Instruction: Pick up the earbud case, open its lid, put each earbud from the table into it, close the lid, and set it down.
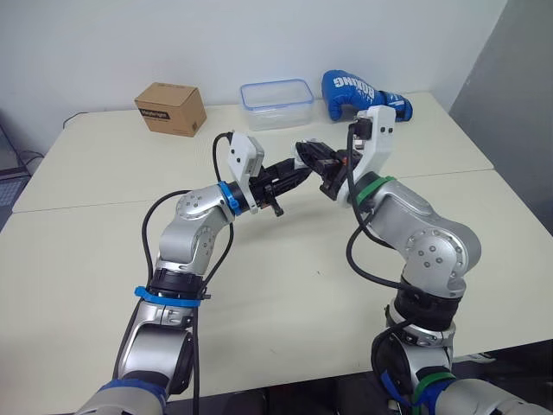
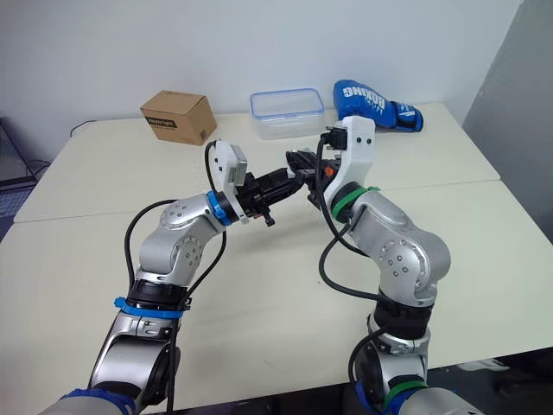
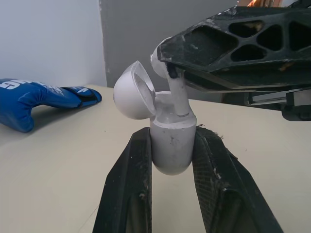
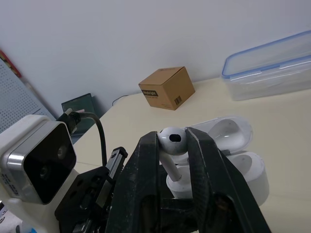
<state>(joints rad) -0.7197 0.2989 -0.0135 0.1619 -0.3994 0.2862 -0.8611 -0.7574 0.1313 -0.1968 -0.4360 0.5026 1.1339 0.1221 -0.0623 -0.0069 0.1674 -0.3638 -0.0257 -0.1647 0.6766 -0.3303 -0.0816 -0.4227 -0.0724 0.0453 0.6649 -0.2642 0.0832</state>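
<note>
We see the left gripper clamped on the white, rounded plastic earbud case, one black finger pressed against each side of its body. The case's domed lid is swung open on its hinge and stands to one side of the body. The right gripper pinches a white plastic earbud by its head, and the stem's lower end sits inside the case's opening.

Both grippers meet in the air above the pale beige table, just beyond its centre towards 12 o'clock. Along the far edge, a small brown cardboard box sits at 11 o'clock, a clear plastic container with a blue-rimmed lid at 12 o'clock, and a blue boxing glove at 1 o'clock.
</note>
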